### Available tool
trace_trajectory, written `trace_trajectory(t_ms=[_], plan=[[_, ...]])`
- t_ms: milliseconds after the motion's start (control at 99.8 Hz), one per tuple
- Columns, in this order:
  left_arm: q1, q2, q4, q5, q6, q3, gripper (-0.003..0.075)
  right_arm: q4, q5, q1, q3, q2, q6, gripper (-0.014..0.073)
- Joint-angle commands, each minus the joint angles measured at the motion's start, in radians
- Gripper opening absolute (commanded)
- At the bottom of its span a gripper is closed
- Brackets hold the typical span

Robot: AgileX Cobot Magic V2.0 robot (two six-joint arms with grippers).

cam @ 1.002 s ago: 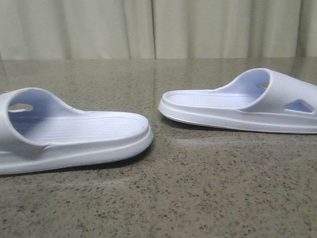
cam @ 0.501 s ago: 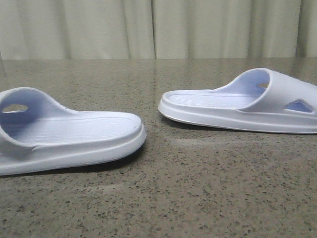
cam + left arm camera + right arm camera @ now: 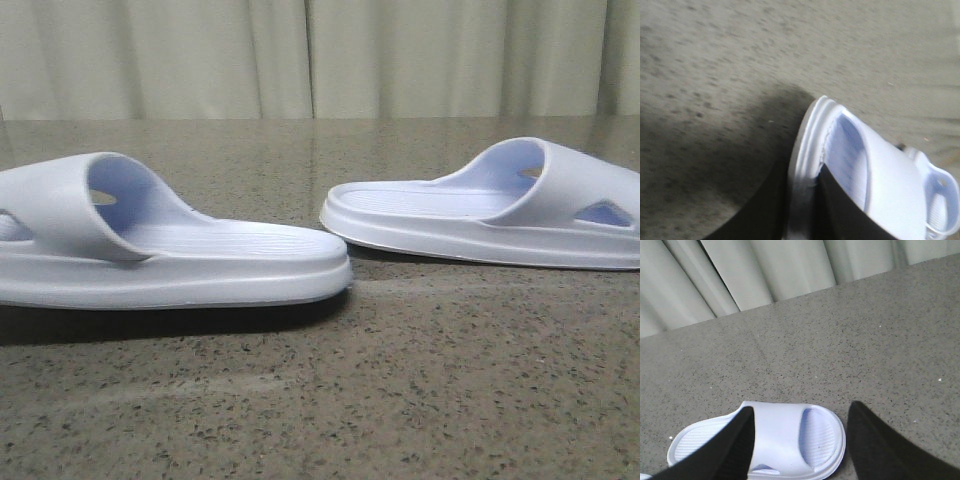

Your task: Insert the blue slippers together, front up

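Note:
Two pale blue-white slippers show in the front view. The left slipper (image 3: 180, 262) is side-on with its strap at the left and a dark shadow under its sole. In the left wrist view my left gripper (image 3: 802, 187) is shut on the rim of this slipper (image 3: 890, 185), one dark finger outside the sole and one on the footbed. The right slipper (image 3: 480, 215) lies flat on the table with its strap at the right. My right gripper (image 3: 801, 412) is open, its fingers hanging on either side above that slipper (image 3: 785, 437), not touching it. Neither gripper shows in the front view.
The slippers are on a speckled grey-brown stone table (image 3: 400, 400). A pale pleated curtain (image 3: 320, 60) hangs behind the table's far edge. The two slippers' near ends stand close together at mid-table.
The left slipper has turned and shifted right: its strap opening faced me before, now it is side-on, and its end sits close to the right slipper. The right slipper has not moved.

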Motion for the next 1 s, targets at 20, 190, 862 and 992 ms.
trace_trajectory(t_ms=[20,190,862,992], plan=[[-0.005,-0.029,-0.123,0.026,0.063,-0.026,0.0027,0.007,-0.087,0.005,-0.035,0.014,0.001,0.0351],[-0.005,-0.097,-0.136,0.068,0.063,-0.026,0.0027,0.007,-0.108,0.005,-0.035,0.014,0.001,0.0351],[-0.005,-0.191,-0.383,0.029,0.073,-0.026,0.0027,0.005,-0.112,0.005,-0.026,0.16,0.066,0.0351],[-0.005,-0.191,-0.383,0.018,0.088,-0.026,0.0027,0.007,-0.152,0.005,-0.003,0.248,0.152,0.0351]])
